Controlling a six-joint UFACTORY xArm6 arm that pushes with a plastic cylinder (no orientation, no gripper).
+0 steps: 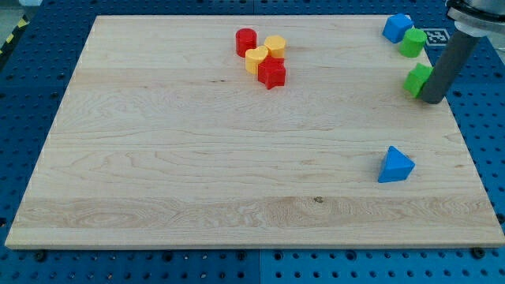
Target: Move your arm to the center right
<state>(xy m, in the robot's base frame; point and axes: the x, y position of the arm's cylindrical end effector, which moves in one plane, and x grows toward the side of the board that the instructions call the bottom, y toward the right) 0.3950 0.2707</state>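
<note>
My tip (432,100) is at the view's right edge of the wooden board (197,173), a little above mid-height. It touches or nearly touches the right side of a green block (417,80). A green cylinder (411,42) and a blue block (396,27) sit above it in the top right corner. A blue triangular block (394,166) lies below and left of the tip. A red cylinder (246,41), a yellow block (275,46), a yellow heart-shaped block (256,59) and a red star-shaped block (271,74) cluster at the top centre.
The board lies on a blue perforated table (489,158). A black-and-white marker tag (435,35) sits off the board's top right corner.
</note>
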